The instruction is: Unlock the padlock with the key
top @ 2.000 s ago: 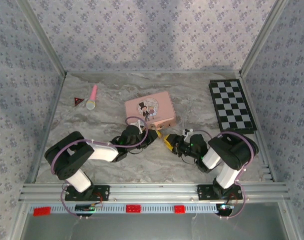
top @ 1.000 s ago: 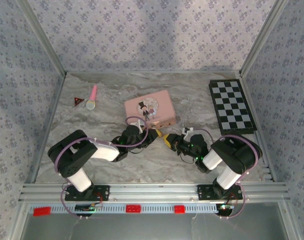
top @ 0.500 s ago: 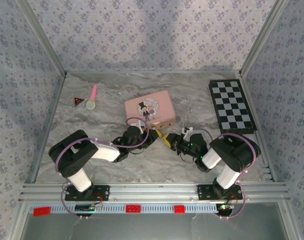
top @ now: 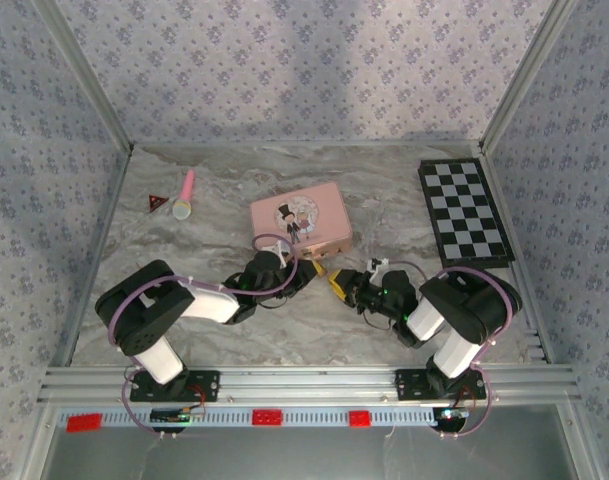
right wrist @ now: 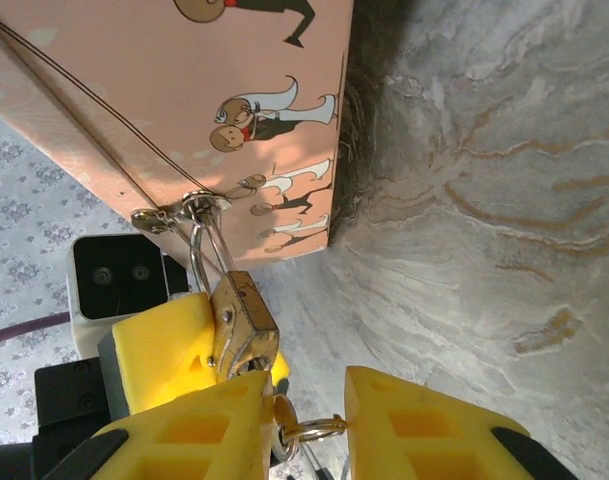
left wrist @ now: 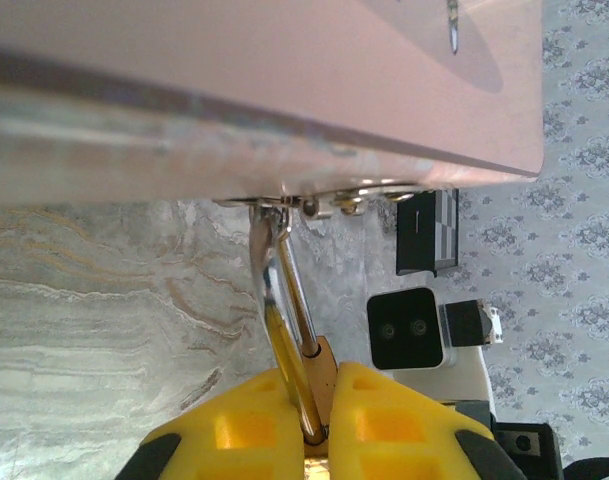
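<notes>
Padlock (right wrist: 242, 325), tiny and brass-gold with a thin silvery U-shaped shackle (right wrist: 202, 250), hangs from the small metal hasp (right wrist: 184, 210) on the front edge of the pink rectangular tin box (right wrist: 184, 90). In my overhead view that puts it just below the tin (top: 300, 222), near the middle of the frame, between the two arms.

My left gripper (left wrist: 309, 432) is pinching the padlock. Its yellow pads (left wrist: 246, 425) are pressed together at the bottom of the left wrist view, with the shackle (left wrist: 282, 300) running up from between them to the tin (left wrist: 284, 80). Overhead it sits at the tin's lower edge (top: 299, 262).

My right gripper (right wrist: 309, 440) is spread, with a clear gap between its yellow pads (right wrist: 199, 445). The small key with a thin gold ring (right wrist: 287, 428) hangs at the padlock's bottom end, inside that gap. I cannot tell whether either pad touches it. Overhead, this gripper (top: 339, 283) is just right of the left one.

A black-and-white checkerboard mat (top: 464, 210) lies at the right. A pink toy microphone (top: 186, 195) and a small red triangle (top: 157, 204) lie at the upper left.
</notes>
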{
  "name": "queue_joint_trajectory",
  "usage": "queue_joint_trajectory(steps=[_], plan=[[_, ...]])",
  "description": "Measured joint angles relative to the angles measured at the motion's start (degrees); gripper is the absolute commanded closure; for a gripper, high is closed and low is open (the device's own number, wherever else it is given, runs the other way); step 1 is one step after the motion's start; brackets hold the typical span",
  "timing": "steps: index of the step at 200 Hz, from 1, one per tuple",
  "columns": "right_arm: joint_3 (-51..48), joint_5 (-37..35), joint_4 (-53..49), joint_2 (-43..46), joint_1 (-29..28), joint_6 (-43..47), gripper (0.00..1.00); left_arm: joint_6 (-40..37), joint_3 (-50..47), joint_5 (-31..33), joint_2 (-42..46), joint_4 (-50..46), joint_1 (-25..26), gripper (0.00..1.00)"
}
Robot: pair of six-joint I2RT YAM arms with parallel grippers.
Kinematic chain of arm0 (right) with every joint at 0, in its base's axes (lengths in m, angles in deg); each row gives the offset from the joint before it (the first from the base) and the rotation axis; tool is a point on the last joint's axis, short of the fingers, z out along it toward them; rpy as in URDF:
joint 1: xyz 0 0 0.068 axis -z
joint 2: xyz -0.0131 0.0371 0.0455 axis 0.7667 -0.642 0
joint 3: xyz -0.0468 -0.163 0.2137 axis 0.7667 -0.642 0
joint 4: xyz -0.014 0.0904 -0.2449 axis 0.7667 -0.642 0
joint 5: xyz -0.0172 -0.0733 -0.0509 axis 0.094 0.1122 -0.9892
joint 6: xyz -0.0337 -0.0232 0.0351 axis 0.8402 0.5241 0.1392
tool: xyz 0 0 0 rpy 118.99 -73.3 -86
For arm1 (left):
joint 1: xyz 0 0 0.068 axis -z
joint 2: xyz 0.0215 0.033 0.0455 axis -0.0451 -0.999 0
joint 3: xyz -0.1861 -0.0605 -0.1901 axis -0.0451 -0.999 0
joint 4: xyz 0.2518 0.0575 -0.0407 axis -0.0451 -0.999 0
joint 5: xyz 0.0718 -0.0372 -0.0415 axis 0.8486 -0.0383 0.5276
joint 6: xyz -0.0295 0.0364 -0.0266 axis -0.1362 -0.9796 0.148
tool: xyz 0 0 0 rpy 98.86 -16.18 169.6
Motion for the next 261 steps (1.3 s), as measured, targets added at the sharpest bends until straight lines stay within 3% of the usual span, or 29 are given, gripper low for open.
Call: queue_joint_trajectory(steps=[79,180,261], plan=[[0.0,-0.3,0.0,0.5,-0.8,0.0,0.88,-0.3,0.0,-0.3,0.1,-0.3,-0.3,1.0],[0.8,-0.9,-0.7,0.5,-1.0,0.0,0.89,-0.3,0.0,0.4,0.0,-0.3,-0.1,1.0],[2.2,-1.0,-1.2,0.5,-0.5,0.0,0.99,-0.3,0.0,1.8,-0.8,1.0,0.7,1.0]])
